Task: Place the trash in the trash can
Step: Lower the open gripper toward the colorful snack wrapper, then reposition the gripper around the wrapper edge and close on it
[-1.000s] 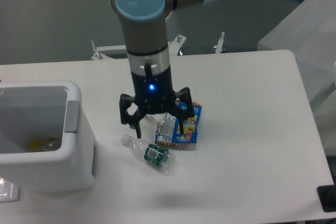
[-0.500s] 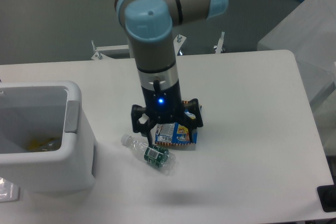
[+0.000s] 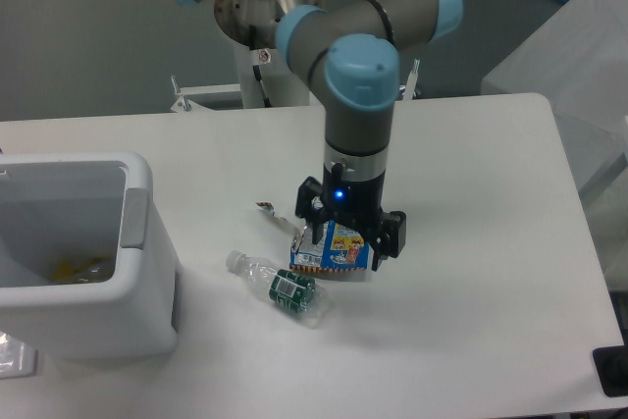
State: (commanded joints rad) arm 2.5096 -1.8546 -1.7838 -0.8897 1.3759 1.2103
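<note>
The counter is a smooth matte white slab; sitting near its middle is the flat blue snack wrapper with glossy yellow-red print, lying flat; a small silvery wrapper pokes out crinkled just beside its upper left, toward the far edge of the counter; the crushed clear plastic bottle with a green label lies on its side just toward the front edge from the blue wrapper, cap pointing at the bin. The trash can is a boxy white plastic bin with a thick rounded rim and a grey handle, parked at the left edge of the counter; something yellowish sits in the bottom.

The gripper is black with a blue light, hanging at a tilt over the blue wrapper; jaws are spread, one finger on each side of the wrapper, not clamped on anything yet as far as I can see.

Versus half a second back: the arm slid right so the jaws now straddle the wrapper's right part instead of its left; the silver wrapper is now uncovered; bottle and bin haven't budged.
</note>
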